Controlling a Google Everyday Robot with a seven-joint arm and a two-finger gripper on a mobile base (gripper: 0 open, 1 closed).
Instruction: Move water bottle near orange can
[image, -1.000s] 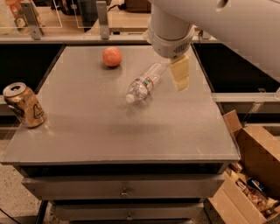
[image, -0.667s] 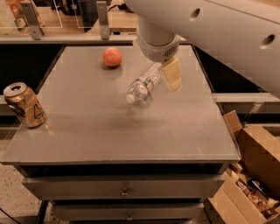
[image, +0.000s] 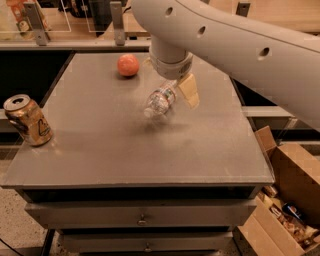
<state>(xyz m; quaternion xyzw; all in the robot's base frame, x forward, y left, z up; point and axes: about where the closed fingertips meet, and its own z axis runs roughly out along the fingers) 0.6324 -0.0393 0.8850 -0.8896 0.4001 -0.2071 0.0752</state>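
The water bottle (image: 160, 100) is a small clear bottle with a white cap, tilted with its cap pointing down-left. It lies on the grey table (image: 200, 150). My gripper (image: 176, 91) is open above the bottle's upper end, with one cream finger (image: 189, 92) showing on the right side. The orange can (image: 29, 121), golden with a dark triangular mark, stands upright near the table's left edge, well to the left of the bottle.
A round orange ball (image: 128, 65) lies on the far part of the table, just left of my wrist. Open cardboard boxes (image: 285, 200) stand on the floor to the right. Drawers sit under the table's front edge.
My arm has swung to the left, but the bottle has not moved. The can and ball have not moved.
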